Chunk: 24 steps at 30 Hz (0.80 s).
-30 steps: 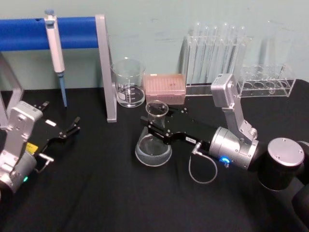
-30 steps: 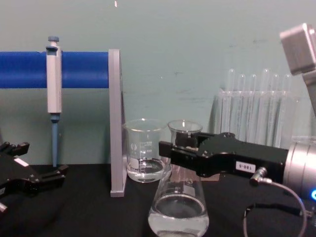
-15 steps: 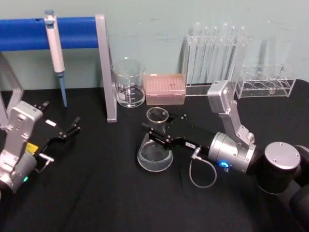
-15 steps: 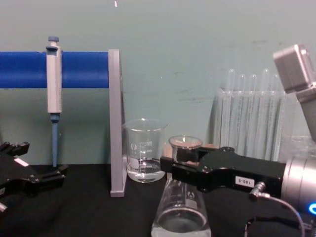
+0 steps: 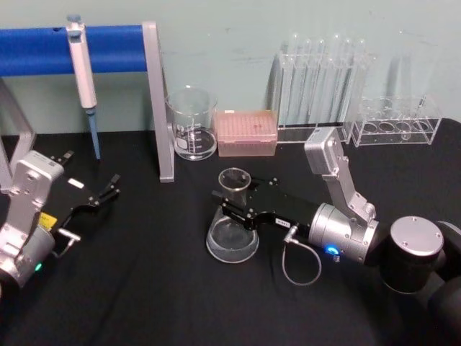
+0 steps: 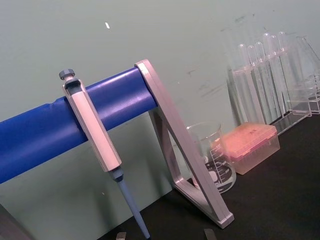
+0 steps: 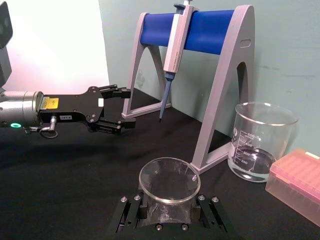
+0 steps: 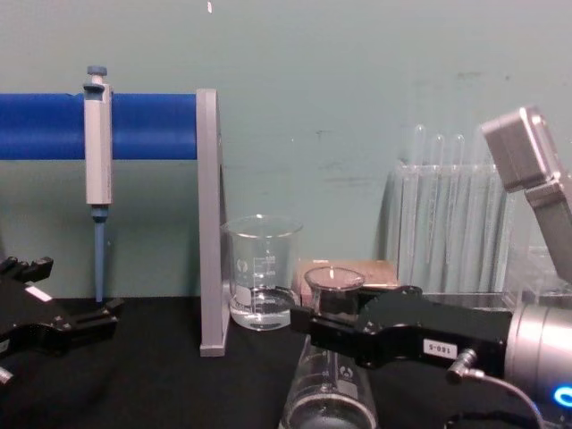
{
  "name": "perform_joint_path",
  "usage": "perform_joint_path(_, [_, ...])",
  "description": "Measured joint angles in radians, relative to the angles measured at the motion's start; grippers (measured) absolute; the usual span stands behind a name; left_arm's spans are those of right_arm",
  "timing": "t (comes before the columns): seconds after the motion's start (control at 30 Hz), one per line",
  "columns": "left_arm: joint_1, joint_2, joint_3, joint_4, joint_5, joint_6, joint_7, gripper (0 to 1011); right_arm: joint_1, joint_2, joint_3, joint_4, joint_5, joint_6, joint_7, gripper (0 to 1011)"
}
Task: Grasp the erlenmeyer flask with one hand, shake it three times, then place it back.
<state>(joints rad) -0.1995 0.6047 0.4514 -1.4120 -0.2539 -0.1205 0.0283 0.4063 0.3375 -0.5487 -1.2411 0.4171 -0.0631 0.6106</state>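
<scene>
Head view puts the erlenmeyer flask (image 5: 232,229) at the centre of the frame, low over the black table (image 5: 144,288), with the right gripper (image 5: 229,204) clamped on its neck. We judge the grasp done; whether the shakes are finished we cannot tell, and the release remains. The chest view crops the flask's base, so contact with the table stays unclear. The left gripper (image 5: 108,191) waits spread open at centre left.
</scene>
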Motion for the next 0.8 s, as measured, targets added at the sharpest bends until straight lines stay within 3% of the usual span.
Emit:
perform_joint_path(0.67, [0.0,0.0,0.0,0.0,0.0,0.0,0.0,1001,-0.002,-0.001,-0.001,0.001,-0.005,0.004,-0.004,452])
perform_joint_path(0.8, [0.0,0.0,0.0,0.0,0.0,0.0,0.0,1001,-0.003,-0.001,-0.001,0.002,-0.007,0.007,-0.005,593])
